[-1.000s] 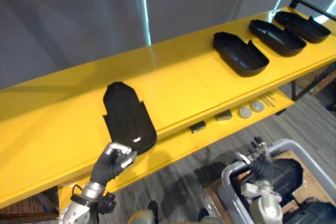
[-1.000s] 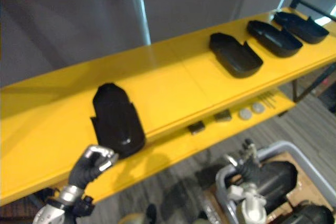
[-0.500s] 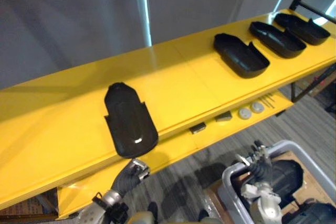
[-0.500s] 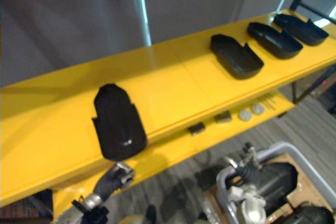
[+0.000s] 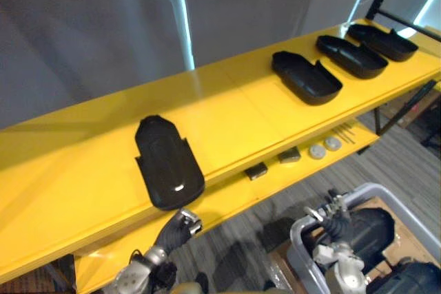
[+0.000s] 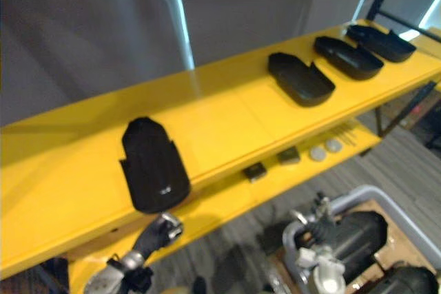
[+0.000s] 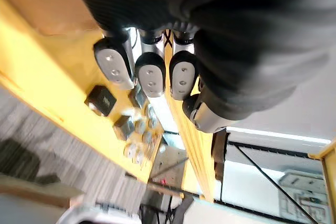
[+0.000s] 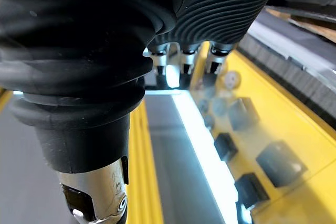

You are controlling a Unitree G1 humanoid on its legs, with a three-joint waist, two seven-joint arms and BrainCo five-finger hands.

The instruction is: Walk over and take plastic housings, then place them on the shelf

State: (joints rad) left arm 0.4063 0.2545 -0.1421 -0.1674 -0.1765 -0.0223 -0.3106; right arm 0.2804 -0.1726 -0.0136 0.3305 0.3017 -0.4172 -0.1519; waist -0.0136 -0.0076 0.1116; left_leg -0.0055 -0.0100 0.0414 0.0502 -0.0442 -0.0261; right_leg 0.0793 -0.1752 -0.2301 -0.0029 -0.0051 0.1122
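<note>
Plastic housing (image 5: pixel 169 163), black, lies alone with its hollow side up on the top board of the yellow shelf (image 5: pixel 83 170), close to the front edge. Three more housings (image 5: pixel 306 77) stand in a row well apart from it, toward the right end, with the hollow side up. The left hand (image 5: pixel 178 227) is below the front edge, just under the plastic housing and not touching it; its fingers (image 7: pixel 149 74) are curled in and hold nothing. The right hand (image 5: pixel 333 213) is low on the right, over a grey bin (image 5: pixel 300 256) with dark parts inside; its fingers look loosely straight and they are empty. On the lower board lie small dark blocks (image 5: pixel 256 170) and round discs (image 5: pixel 317 151)
</note>
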